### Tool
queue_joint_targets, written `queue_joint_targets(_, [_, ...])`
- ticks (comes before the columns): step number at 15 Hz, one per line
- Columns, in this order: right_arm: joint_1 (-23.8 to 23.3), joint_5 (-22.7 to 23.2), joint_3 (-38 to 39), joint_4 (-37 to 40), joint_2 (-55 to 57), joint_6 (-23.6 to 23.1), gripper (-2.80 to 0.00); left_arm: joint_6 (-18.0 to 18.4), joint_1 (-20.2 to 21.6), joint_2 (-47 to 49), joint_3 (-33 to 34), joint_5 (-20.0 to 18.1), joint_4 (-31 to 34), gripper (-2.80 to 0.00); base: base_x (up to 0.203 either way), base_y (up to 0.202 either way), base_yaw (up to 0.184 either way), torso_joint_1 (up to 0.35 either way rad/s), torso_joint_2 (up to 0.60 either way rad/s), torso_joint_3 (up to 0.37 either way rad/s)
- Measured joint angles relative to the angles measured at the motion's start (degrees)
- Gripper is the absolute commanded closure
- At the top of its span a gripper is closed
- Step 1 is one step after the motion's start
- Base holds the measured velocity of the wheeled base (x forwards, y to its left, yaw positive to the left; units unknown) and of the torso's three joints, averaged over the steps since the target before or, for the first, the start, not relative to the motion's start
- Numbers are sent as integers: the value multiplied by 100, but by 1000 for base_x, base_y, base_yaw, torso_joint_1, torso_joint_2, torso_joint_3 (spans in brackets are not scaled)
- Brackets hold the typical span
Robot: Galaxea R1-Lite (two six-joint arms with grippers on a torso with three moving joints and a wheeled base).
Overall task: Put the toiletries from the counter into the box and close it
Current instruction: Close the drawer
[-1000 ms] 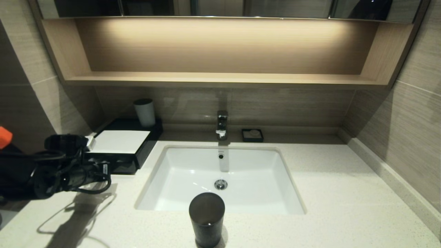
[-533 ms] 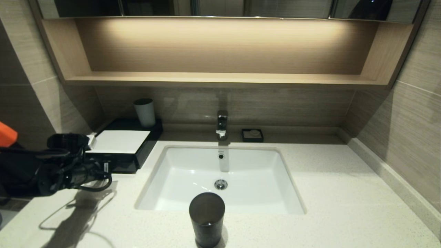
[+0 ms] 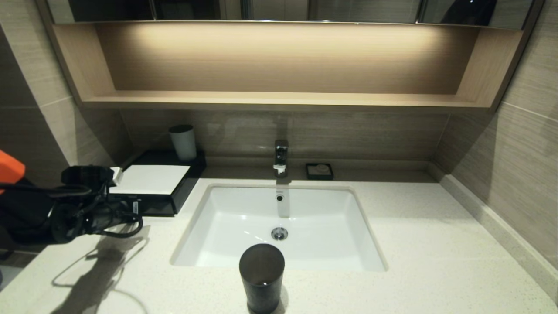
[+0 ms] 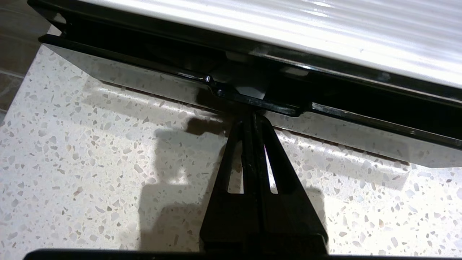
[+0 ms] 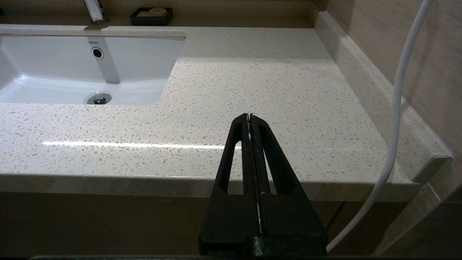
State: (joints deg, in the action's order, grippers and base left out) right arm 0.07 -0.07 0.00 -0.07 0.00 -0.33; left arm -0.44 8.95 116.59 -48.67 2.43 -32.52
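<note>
Surface (image 3: 427, 235) first: we see our left arm reach low and level across it to the box (image 3: 150, 179) at the back left. Our left wrist view shows the left end effector (image 4: 252, 115), pressed shut, tips at the drawer's notch. Our right end effector (image 5: 249, 116) hangs shut at the front edge.

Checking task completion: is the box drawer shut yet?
Nearly, not fully: the left wrist view shows the drawer front still proud of the box, shut left tool at its notch.
</note>
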Motion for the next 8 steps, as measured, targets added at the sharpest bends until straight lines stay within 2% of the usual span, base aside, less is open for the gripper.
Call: queue_joint_targets(8, [0,-2,0,0,0,0,0,2,0,47,-196,-1,6,0,0,0,0,0,0,0])
